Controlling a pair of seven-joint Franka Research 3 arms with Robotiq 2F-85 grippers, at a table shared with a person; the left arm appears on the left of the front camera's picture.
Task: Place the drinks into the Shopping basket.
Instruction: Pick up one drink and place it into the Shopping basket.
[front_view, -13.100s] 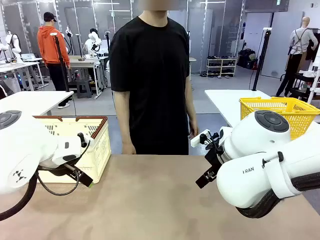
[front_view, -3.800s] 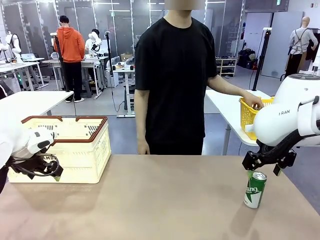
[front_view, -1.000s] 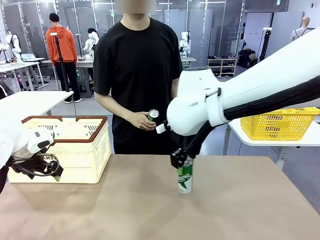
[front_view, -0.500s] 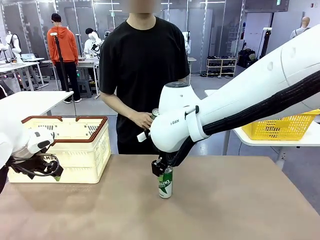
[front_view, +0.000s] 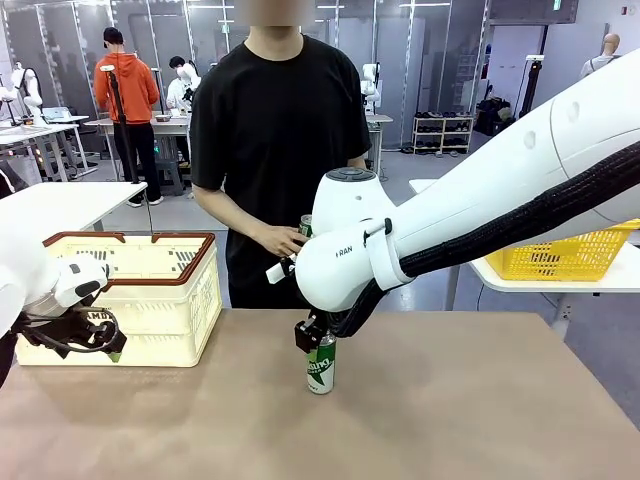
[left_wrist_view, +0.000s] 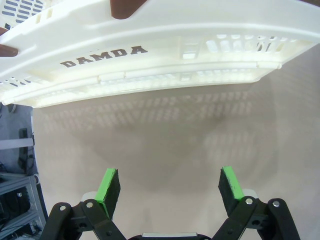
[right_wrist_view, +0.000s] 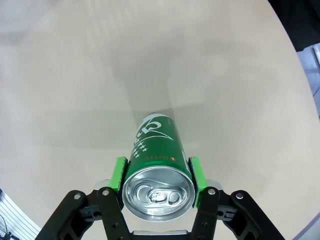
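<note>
A green drink can (front_view: 321, 365) with white lettering stands upright on the middle of the table, and my right gripper (front_view: 311, 335) is shut on its top. In the right wrist view both green pads press the sides of the green can (right_wrist_view: 156, 160) under my right gripper (right_wrist_view: 157, 176). The person across the table holds a second can (front_view: 304, 228) in one hand. The cream Shopping basket (front_view: 190, 300) with a brown rim stands at the table's far left. My left gripper (front_view: 95, 340) waits open just in front of it. The left wrist view shows my left gripper (left_wrist_view: 169, 184) with the Shopping basket (left_wrist_view: 150, 55) marked DAMDA ahead.
A yellow mesh basket (front_view: 570, 255) sits on a white side table at the right. My right arm (front_view: 480, 215) spans from the right edge to the table's middle. Bare tabletop (front_view: 480, 410) lies in front and to the right.
My right gripper has carried the green can leftward, from right of centre to the table's middle. The person has kept a second can in hand. The left arm has moved a short way.
</note>
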